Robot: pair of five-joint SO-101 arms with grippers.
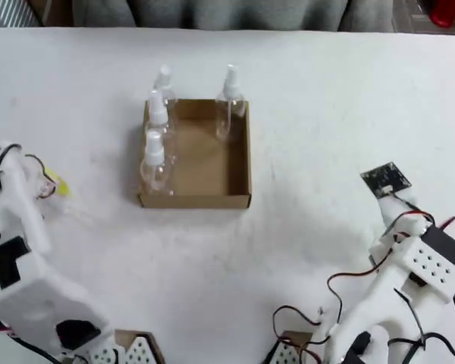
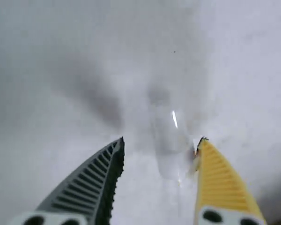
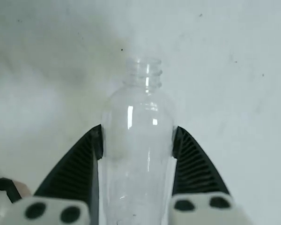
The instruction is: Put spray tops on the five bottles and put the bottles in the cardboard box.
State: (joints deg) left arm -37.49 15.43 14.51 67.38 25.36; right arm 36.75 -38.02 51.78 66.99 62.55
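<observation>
Near the top middle, four topped bottles (image 1: 153, 159) crowd the cardboard box (image 1: 197, 199). The right gripper (image 3: 138, 130) squeezes a topless bottle (image 3: 138, 108). The left gripper (image 2: 162, 139) has its jaws wide apart.

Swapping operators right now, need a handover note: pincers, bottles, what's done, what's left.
Left pincer: open, with a blurred clear item in the gap; can't tell what it is.
Right pincer: shut on a clear plastic bottle, neck bare, no spray top.
Done: four clear bottles with white spray tops look to be standing in the brown cardboard box.
Left: put a top on the held bottle, then box it.
</observation>
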